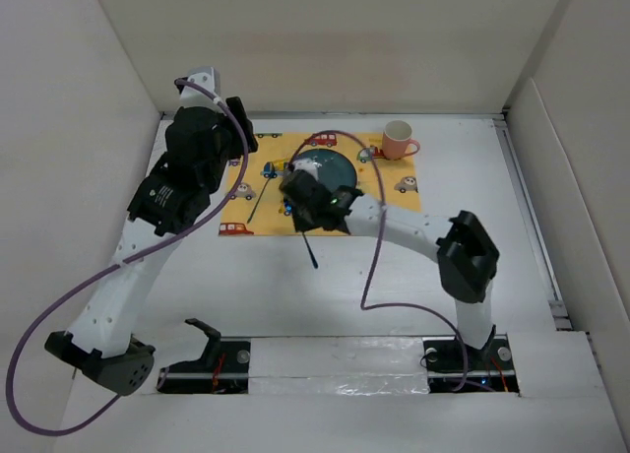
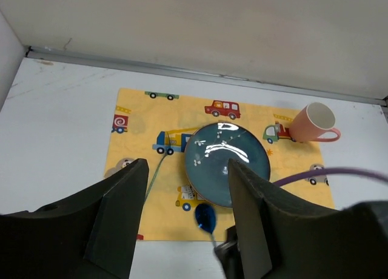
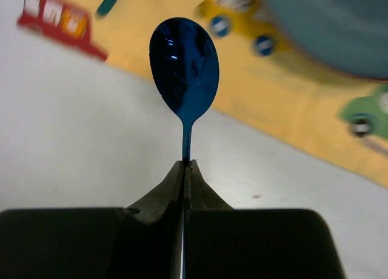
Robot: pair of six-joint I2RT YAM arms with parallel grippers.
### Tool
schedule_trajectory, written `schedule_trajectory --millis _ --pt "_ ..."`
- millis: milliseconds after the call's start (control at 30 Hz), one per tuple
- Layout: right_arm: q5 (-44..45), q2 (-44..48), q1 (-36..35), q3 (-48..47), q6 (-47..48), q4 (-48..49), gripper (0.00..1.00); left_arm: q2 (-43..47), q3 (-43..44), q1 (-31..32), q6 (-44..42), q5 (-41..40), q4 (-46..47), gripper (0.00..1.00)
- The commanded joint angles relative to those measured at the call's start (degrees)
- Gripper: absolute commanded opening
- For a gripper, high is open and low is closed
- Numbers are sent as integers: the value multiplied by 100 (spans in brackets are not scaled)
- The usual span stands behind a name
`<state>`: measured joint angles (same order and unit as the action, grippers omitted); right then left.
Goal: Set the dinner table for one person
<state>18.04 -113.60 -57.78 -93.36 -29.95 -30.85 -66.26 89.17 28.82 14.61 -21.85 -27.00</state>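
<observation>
The white dinner table [image 1: 394, 286] carries a yellow car-print mat [image 1: 394, 192]. On the mat sit a dark teal plate [image 1: 330, 165] and a pink mug [image 1: 398, 140]. My right gripper [image 1: 292, 205] is shut on a blue spoon [image 3: 183, 67], gripping its neck. The bowl hovers over the mat's near edge left of the plate, and the handle [image 1: 310, 251] sticks out toward the front. The spoon also shows in the left wrist view [image 2: 205, 217]. My left gripper [image 2: 188, 224] is open and empty, held high over the mat's left part [image 1: 244, 136].
A thin green utensil [image 1: 258, 202] lies on the mat left of the plate, also seen in the left wrist view [image 2: 154, 176]. White walls enclose the table at the back and both sides. Purple cables hang from both arms.
</observation>
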Motion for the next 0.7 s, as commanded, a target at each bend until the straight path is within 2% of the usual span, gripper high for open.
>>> schedule_trajectory --millis 0,67,200,267,400,433,533,600,667 --pt "51 732 582 388 86 324 0 -193 -189 19 165 31 424 52" --pt "-81 848 1118 633 156 395 0 -273 -346 -34 217 101 617 52" --pt "-354 761 2023 635 385 676 0 -589 -558 -87 340 338 801 43" --pt "-598 489 2496 504 464 730 0 -756 -767 -227 410 592 907 35" --pt "-846 -109 3043 -268 631 536 0 -950 -1094 -298 429 761 1293 11" --pt "-898 -205 3123 -340 640 554 0 -1011 -1120 -298 411 769 1338 7" --pt "-934 -531 3404 -533 701 598 0 -1275 -1208 -464 481 874 1461 3" --pt "-987 -759 3580 -586 771 641 0 -1495 -1314 -866 586 1392 1557 2" --pt "-1057 -900 3659 -639 842 677 0 -1635 -1515 -1158 701 1953 1689 8"
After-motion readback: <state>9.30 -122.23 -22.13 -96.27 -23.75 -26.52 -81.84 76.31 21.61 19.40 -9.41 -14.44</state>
